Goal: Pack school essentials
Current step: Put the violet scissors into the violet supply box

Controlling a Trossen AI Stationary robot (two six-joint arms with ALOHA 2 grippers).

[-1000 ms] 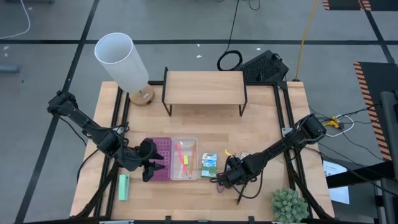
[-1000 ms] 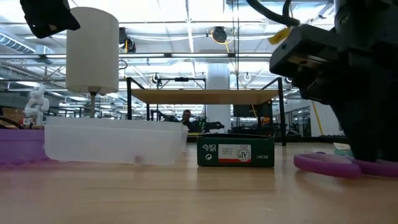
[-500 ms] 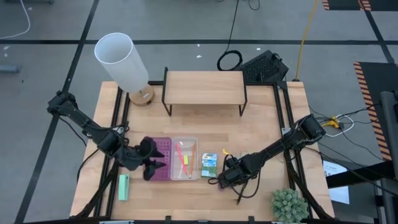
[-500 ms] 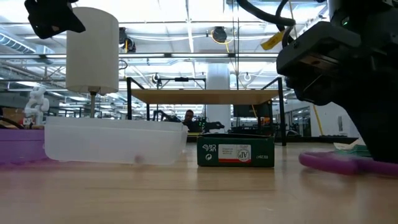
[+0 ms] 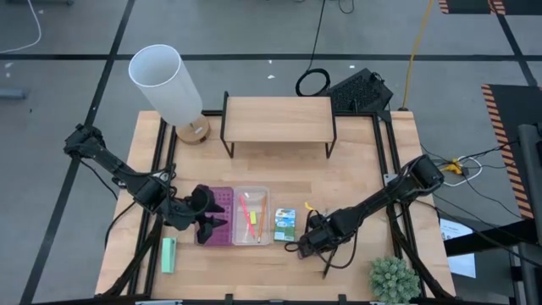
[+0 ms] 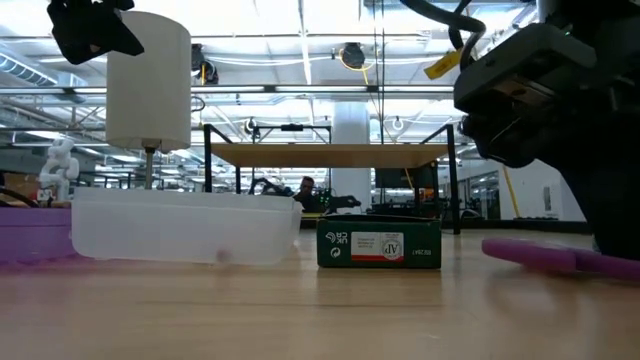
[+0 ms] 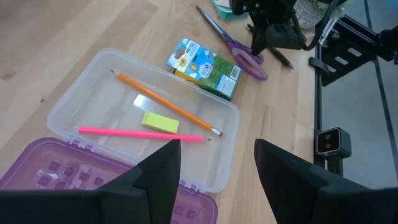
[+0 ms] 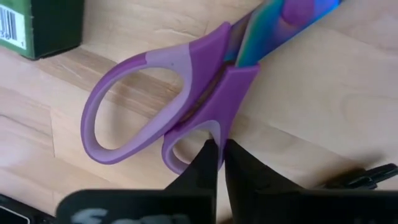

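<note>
Scissors (image 8: pixel 186 106) were seen flat on the table (image 5: pixel 356 182), just right of the green-blue packet (image 5: pixel 284 224), which sat just right of the clear half of the case (image 5: pixel 251 216). Handles pointed toward the packet, blades away from it.

Right gripper (image 8: pixel 216 158) was down on the handles, fingers pressed together with one apparently inside the smaller loop; no firm clamp on plastic could be confirmed.

Handling judgement: scissors are likely light and rigid, with smooth, slippery plastic loops and a pivot that may swing open if lifted by one loop. A hold across the neck where the two loops meet, near the pivot, is judged safest.

Already in the clear half: orange pencil (image 7: pixel 166 104), pink pencil (image 7: pixel 140 134), yellow piece (image 7: pixel 160 122). Left gripper (image 7: pixel 214 168) was held over the case, fingers apart, empty.

Versus a second earlier, in the low view: the scissor handles had been dragged away from the packet, toward the right edge, and the right gripper had shifted with them. The left arm stayed almost still. Packet and case were unmoved.
</note>
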